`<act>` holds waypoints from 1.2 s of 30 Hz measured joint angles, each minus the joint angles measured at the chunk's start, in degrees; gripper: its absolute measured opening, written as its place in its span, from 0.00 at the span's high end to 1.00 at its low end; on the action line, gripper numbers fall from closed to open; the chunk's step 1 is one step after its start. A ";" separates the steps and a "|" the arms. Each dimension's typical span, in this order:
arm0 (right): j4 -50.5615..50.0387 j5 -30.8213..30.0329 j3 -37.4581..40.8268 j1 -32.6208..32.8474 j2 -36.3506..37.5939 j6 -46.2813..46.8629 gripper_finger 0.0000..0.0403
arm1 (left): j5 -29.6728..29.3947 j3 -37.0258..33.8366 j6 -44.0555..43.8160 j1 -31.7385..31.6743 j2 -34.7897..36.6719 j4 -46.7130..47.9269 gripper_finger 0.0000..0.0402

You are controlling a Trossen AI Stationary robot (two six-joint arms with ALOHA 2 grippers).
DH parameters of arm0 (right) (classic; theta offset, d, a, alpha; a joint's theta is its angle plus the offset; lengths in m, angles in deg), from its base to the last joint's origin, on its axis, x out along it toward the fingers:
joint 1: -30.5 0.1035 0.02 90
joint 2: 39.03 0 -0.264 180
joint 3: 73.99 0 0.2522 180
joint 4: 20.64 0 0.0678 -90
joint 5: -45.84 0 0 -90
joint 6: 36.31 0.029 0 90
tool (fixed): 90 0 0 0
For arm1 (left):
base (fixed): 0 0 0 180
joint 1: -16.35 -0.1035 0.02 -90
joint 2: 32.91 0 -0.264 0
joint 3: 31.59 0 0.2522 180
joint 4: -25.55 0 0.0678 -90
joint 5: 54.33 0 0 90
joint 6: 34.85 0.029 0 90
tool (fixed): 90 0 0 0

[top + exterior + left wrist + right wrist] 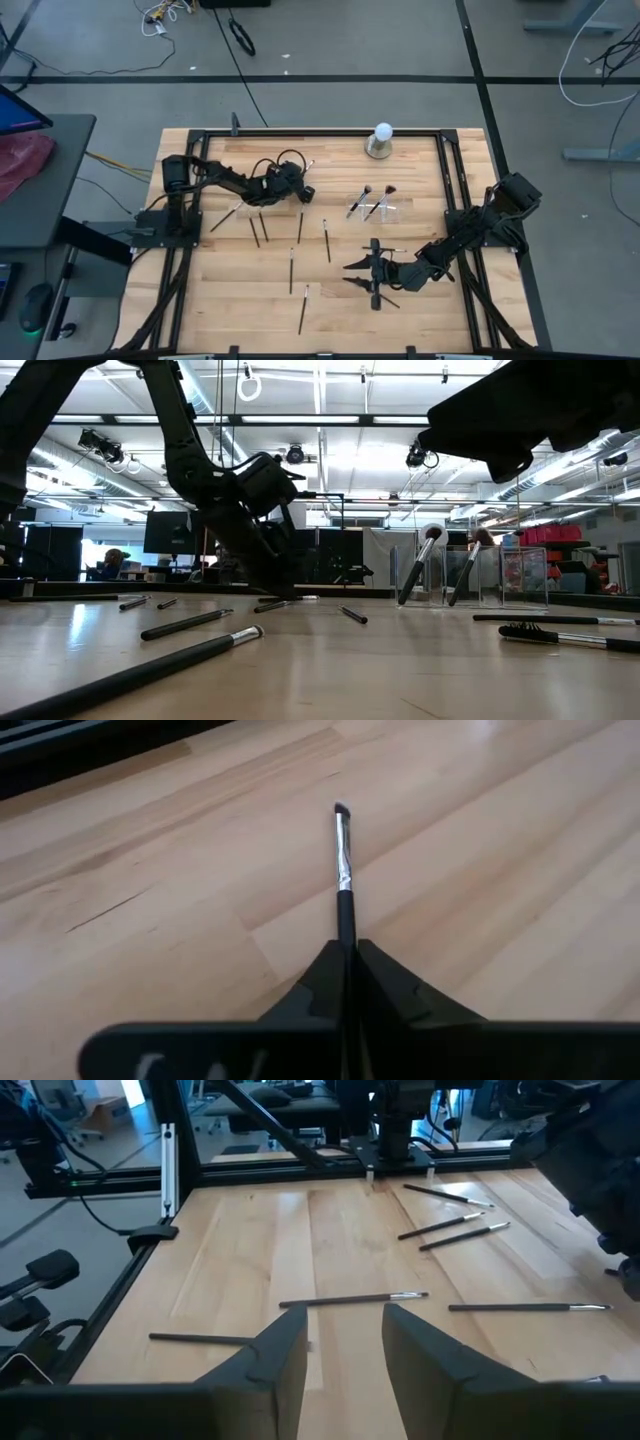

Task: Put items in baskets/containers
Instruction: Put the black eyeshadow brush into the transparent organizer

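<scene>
Left gripper (pixel 347 982) clamped on a brush (pixel 343 870) at the table's (pixel 420 310) far-left area. Step: pick done; next lift, carry to clear holder (pixel 375 208) mid-table, drop upright. Right gripper (pixel 342 1342) spread, empty, near side.

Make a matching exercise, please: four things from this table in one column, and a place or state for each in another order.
1. left gripper
2. right gripper
3. clear holder
4. white ball

a. on a grey base at the far edge
b. open over bare wood
c. two fluffy brushes stand in it
d. shut on a thin brush

Pairs: 1-d, 2-b, 3-c, 4-a
</scene>
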 joint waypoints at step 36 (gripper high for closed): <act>-1.65 -0.10 0.04 2.63 0.00 6.72 0.67 | 1.08 -26.39 1.14 16.95 12.88 -33.85 0.97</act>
